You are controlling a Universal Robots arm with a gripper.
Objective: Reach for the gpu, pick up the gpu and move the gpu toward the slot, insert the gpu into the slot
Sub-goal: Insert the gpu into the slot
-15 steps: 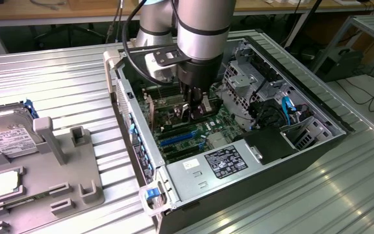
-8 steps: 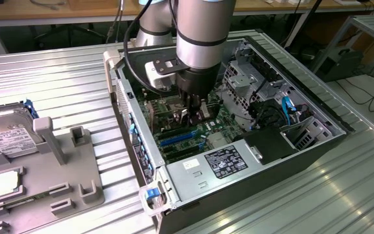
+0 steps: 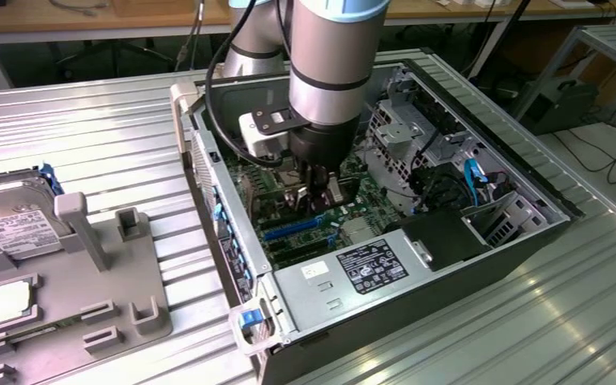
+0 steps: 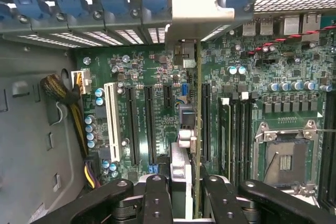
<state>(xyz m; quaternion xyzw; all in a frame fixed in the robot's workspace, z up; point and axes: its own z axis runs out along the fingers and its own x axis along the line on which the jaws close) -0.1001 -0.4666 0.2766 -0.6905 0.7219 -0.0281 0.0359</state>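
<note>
Holding the gpu [image 4: 198, 129] tight in the end effector [image 4: 189, 192], low over the green board [image 4: 152, 114]. Could tilt and miss the slot, then bend.

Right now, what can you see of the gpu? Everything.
The gpu appears edge-on in the wrist view: a thin greenish-brown board standing upright between the hand's two black fingers, which are shut on it. A silver heatsink-like block sits on one face near the grip. Its far end meets a pale metal bracket at the case's rear wall. It runs along the motherboard, parallel to the black expansion slots; whether it is seated cannot be told.
</note>
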